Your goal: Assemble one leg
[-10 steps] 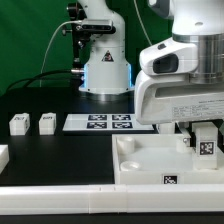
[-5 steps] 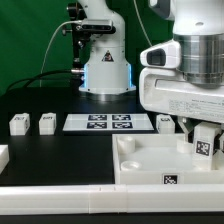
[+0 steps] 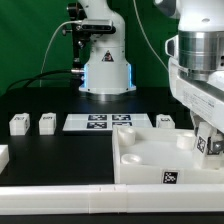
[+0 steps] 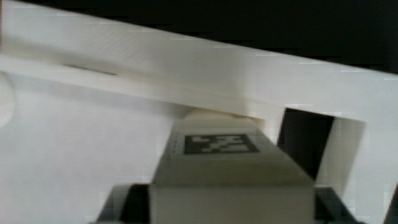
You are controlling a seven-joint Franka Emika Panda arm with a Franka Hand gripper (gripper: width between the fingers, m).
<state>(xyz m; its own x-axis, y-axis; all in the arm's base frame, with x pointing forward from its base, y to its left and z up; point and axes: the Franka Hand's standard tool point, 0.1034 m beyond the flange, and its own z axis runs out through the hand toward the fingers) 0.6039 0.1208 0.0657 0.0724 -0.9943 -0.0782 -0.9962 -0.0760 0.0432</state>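
One leg (image 3: 208, 143) is sitting pinched between the jaws of the gripper (image 3: 209, 146), tag facing the exterior camera, low over the near corner of the white panel (image 3: 140, 158) at the exterior view's right. The Panda arm is reaching down from above, its wrist tilting slightly. Three more legs (image 3: 19, 124) (image 3: 46, 123) are lying on the black table (image 3: 50, 160), well apart, beside the marker board (image 3: 108, 122). The wrist view is showing the held leg (image 4: 222, 165) against the panel's wall (image 4: 160, 70).
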